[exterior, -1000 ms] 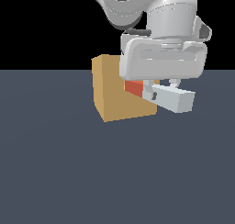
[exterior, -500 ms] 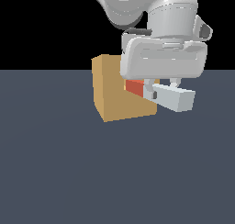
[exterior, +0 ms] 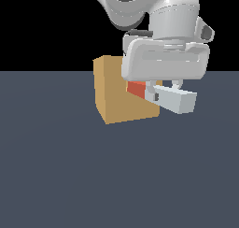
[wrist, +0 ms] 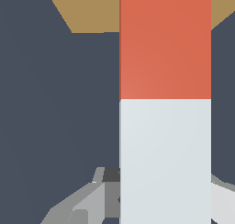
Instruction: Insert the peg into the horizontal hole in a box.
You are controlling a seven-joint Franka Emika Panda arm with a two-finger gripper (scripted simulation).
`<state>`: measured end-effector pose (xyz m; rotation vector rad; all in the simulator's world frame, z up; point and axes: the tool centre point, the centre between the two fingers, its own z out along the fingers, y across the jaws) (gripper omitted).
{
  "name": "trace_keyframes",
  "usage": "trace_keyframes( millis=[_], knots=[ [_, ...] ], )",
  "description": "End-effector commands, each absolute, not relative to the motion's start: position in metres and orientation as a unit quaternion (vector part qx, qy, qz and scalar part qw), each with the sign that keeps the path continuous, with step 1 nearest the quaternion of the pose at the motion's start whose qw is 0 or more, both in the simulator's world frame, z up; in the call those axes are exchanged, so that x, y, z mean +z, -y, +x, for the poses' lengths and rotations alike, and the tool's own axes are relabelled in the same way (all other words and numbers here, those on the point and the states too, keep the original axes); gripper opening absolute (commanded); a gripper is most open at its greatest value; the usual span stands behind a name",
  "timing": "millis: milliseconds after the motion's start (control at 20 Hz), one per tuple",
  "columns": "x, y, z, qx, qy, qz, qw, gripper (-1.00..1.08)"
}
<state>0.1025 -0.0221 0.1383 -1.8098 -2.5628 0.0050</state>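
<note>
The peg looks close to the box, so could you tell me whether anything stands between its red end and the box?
Nothing visible does: the peg, held in the gripper, points its red end at the box with only bare floor around; the hole itself is hidden.

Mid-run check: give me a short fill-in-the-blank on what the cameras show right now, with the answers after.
1. The gripper holds the peg by its ____ half.
2. The peg's ____ end points toward the box.
3. The box's colour is ____.
4. In the exterior view, the box sits toward the view's ____ of the gripper.

Missing words: white; red-orange; tan; left
</note>
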Motion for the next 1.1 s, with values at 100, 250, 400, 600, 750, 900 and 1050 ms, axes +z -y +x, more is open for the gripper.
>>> trace_keyframes(
  millis=[100, 250, 400, 600, 750, 900, 1050],
  knots=[
    [0.141, 0.007, 0.098, 0.000, 0.817, -0.576, 0.000, -1.00],
    [0.141, -0.011, 0.091, 0.000, 0.817, -0.576, 0.000, -1.00],
    [0.142, -0.035, 0.082, 0.000, 0.817, -0.576, 0.000, -1.00],
    [0.142, -0.066, 0.071, 0.000, 0.817, -0.576, -0.001, -1.00],
    [0.143, -0.083, 0.066, -0.001, 0.817, -0.576, -0.001, -1.00],
    [0.143, -0.094, 0.063, -0.001, 0.817, -0.576, -0.001, -1.00],
    [0.143, -0.097, 0.062, -0.001, 0.817, -0.576, -0.001, -1.00]
  ],
)
